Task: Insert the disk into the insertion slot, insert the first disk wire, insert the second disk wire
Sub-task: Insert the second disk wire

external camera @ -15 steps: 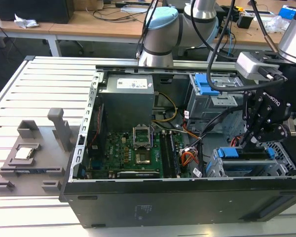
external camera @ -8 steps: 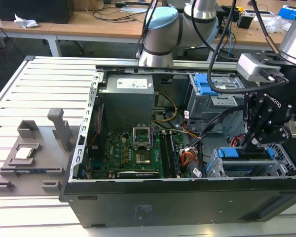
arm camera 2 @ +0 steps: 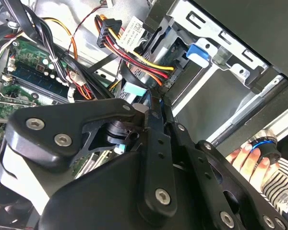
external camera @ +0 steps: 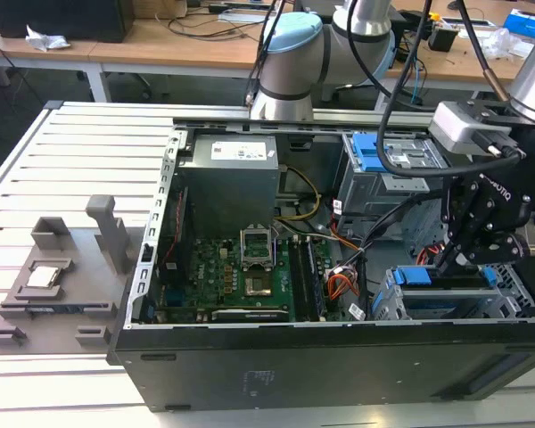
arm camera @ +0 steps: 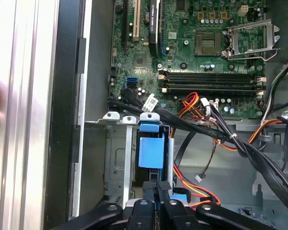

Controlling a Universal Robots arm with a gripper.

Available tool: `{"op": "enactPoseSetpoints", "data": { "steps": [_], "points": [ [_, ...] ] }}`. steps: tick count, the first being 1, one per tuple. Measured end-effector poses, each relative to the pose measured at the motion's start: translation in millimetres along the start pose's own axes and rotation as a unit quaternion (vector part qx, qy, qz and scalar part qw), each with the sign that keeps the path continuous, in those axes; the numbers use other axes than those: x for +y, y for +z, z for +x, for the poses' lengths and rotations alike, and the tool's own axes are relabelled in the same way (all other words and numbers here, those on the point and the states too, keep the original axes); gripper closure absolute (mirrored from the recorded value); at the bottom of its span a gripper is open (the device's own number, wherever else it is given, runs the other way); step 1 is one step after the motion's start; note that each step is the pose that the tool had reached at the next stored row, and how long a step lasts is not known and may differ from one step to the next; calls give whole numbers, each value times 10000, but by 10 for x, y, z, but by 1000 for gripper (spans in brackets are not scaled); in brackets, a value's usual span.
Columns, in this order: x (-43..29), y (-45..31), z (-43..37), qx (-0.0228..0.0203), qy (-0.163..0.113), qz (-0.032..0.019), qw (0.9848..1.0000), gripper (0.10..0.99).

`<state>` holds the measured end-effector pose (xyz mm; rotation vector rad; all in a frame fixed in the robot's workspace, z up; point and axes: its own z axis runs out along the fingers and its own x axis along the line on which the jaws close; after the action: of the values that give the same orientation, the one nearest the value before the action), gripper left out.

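Open computer case (external camera: 250,374) on a slatted metal table (external camera: 71,152), exterior view. The gripper (external camera: 456,260) hangs over the case's corner at about four o'clock from the green motherboard (external camera: 241,276). It is lowered onto the insertion slot (external camera: 508,308), the silver-grey cage in which the disk (external camera: 428,278) sits, its blue caddy showing at the cage's top edge. In the second wrist view the black fingers (arm camera 2: 156,143) lie pressed together, with no gap visible between them; whether they pinch anything at their tips cannot be told. Just beyond those tips a bundle of red, yellow and black wires (arm camera 2: 139,60) ends in a black connector (arm camera 2: 108,28). In the first wrist view the blue caddy tab (arm camera: 151,151) stands directly ahead of the fingertips, between the cage's silver rails (arm camera: 129,153), and black cables (arm camera: 221,136) cross from the motherboard (arm camera: 192,48) past the cage. A person's hand (arm camera 2: 252,160) rests outside the case wall in the second wrist view.
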<state>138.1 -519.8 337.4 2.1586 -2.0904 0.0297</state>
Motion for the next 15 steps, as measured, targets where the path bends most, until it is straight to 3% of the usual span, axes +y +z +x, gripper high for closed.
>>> {"op": "enactPoseSetpoints", "data": {
  "steps": [10,12,13,15],
  "points": [
    [-3,34,-2,0,0,0,10000,937],
    [-3,35,-2,-1,0,1,10000,925],
    [-3,35,-2,-1,0,0,10000,859],
    [-1,11,-1,-10,-1,1,10000,859]
  ]
}}
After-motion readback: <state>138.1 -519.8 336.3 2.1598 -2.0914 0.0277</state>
